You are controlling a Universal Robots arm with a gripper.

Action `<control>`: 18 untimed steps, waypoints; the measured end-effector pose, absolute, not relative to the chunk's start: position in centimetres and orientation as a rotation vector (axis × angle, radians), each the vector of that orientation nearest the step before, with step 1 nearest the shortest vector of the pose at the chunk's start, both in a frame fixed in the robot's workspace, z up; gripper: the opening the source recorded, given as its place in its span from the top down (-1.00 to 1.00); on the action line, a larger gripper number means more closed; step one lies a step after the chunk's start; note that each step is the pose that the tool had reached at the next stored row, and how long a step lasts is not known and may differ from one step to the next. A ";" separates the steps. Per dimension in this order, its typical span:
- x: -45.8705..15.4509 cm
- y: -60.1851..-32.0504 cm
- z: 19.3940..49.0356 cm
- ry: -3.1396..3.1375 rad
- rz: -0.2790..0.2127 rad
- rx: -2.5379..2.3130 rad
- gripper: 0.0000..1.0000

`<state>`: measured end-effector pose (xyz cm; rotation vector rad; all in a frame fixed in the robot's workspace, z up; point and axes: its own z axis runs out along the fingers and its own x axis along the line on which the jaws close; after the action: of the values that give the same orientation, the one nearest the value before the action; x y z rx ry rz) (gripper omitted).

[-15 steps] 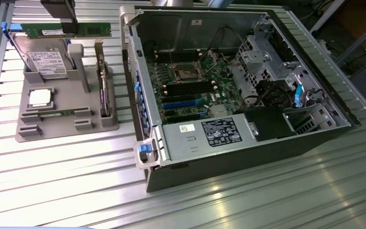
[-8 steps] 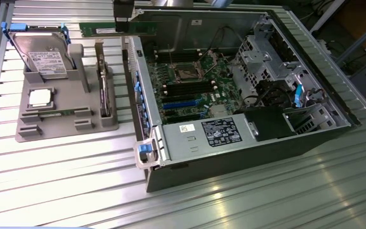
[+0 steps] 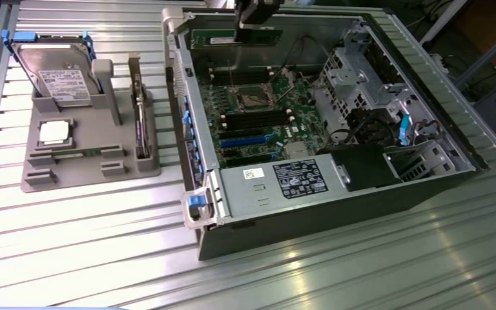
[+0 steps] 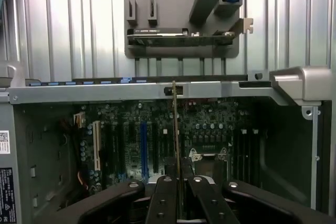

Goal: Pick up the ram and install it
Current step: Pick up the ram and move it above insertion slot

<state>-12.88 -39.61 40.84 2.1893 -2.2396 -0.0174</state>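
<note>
Green and turned edge-on in the wrist view, the ram [image 4: 174, 124] shows as a thin line rising between the fingers of the pincer [image 4: 177, 179], with its chips and label hidden. The fingers press on its two faces, pinching it. In the exterior view the pincer [image 3: 255, 24] is cut off by the top edge and covers part of the ram [image 3: 217, 40]. The ram sits at the far end of the open computer case [image 3: 334, 223], over the motherboard [image 3: 257, 123]. It does not touch a slot. On the desk [image 3: 75, 245], a grey holder [image 3: 84, 171] carries the hard drive [image 3: 59, 74] and the processor [image 3: 54, 131].
</note>
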 end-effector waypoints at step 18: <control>-3.5 -39.7 38.6 -2.238 -0.021 2.188 0.73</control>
<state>-3.53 -39.69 38.63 2.1877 -2.2378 -0.0211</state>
